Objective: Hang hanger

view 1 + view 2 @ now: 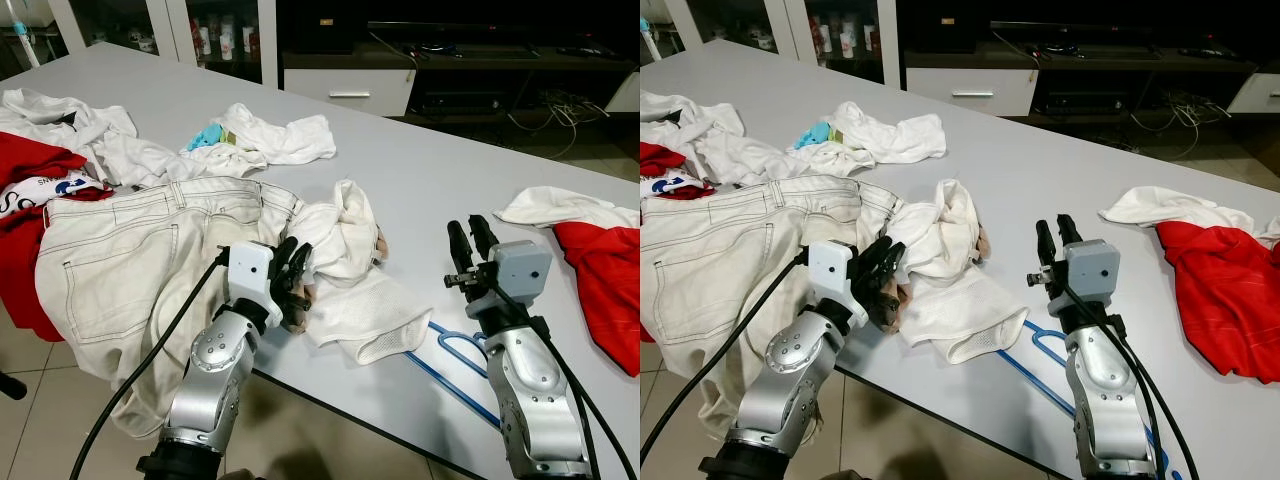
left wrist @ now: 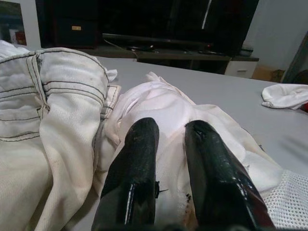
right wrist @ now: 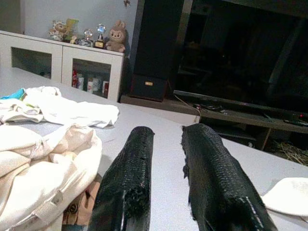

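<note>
A blue wire hanger lies flat near the table's front edge, its left part tucked under a crumpled white garment. My left gripper rests low at that garment's left side, where it meets beige jeans. In the left wrist view its fingers sit close together over the white cloth with nothing between them. My right gripper is raised above the table just behind the hanger's hook, pointing away from me. Its fingers are also close together and hold nothing.
The grey table carries more laundry: white clothes at the back left, a red cloth at the far left, and a red garment with a white one at the right. A dark TV cabinet stands beyond.
</note>
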Available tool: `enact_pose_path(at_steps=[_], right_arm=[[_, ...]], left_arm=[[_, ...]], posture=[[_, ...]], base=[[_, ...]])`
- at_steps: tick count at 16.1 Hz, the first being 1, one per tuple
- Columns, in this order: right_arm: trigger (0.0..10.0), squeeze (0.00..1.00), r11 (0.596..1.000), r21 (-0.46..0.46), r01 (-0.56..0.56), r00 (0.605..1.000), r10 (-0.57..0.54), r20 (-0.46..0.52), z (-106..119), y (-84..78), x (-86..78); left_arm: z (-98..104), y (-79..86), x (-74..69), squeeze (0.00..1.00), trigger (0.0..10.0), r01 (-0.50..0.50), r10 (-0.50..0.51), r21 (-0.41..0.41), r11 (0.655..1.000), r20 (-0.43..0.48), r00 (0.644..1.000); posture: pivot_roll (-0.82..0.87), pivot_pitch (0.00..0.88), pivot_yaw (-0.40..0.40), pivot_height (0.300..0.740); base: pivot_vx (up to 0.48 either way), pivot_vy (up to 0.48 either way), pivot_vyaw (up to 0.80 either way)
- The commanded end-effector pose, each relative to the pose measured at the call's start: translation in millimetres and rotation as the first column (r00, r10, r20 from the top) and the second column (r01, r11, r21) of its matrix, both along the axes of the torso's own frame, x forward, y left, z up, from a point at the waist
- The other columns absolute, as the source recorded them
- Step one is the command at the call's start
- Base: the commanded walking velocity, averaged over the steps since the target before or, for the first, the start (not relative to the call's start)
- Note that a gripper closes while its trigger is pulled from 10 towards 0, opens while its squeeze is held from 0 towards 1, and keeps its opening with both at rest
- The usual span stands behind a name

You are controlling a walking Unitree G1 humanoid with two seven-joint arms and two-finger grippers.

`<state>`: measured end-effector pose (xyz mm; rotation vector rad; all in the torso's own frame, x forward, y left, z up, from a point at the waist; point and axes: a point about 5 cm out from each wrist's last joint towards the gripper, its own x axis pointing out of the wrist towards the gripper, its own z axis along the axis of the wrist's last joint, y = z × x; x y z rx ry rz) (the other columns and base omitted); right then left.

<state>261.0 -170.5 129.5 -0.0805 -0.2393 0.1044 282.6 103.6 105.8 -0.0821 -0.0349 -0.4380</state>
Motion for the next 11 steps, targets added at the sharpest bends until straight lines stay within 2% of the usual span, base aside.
enact_pose_path(at_steps=[1, 5, 11], right_arm=[[10.0, 0.00, 1.000, 0.006, 0.003, 1.000, -0.003, 0.014, 3.6, -1.4, -2.0], [10.0, 0.00, 1.000, 0.011, 0.021, 1.000, -0.021, 0.022, 5.5, -8.2, 0.0], [10.0, 0.00, 1.000, 0.015, 0.022, 1.000, -0.022, 0.003, 0.0, -5.5, -4.9]], left_arm=[[2.7, -2.2, 2.7, 0.00, 10.0, 0.007, -0.008, 0.008, 1.000, 0.016, 1.000], [5.7, -12.4, 4.4, 0.00, 10.0, 0.037, -0.037, 0.003, 0.999, 0.029, 0.999], [3.9, -4.5, 3.5, 0.00, 10.0, 0.027, -0.027, 0.025, 0.999, 0.027, 0.999]], posture=[[-0.03, 0.000, -0.051, 0.740], [-0.04, 0.000, -0.037, 0.740], [-0.04, 0.000, -0.030, 0.740]], base=[[0.000, 0.000, 0.00], [0.000, 0.000, 0.00], [0.000, 0.000, 0.00]])
